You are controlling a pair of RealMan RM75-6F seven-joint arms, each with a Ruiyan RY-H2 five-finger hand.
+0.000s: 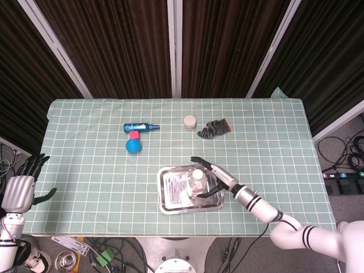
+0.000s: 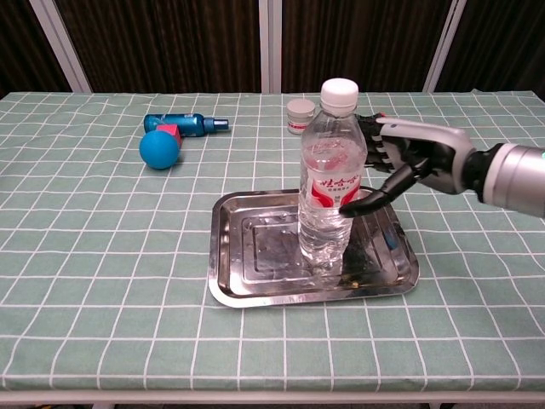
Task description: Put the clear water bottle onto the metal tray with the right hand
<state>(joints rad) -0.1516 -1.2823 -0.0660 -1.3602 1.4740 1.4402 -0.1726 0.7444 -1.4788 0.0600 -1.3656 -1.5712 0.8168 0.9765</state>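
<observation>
The clear water bottle with a white cap and red label stands upright on the metal tray, right of its middle. My right hand hangs just to the bottle's right with fingers spread and nothing held. Its thumb tip lies close against the label; I cannot tell if it touches. My left hand shows only in the head view, off the table's left edge, fingers apart and empty.
At the back left lie a blue spray bottle and a blue ball with a small red block. A small white jar and a dark cloth sit behind the tray.
</observation>
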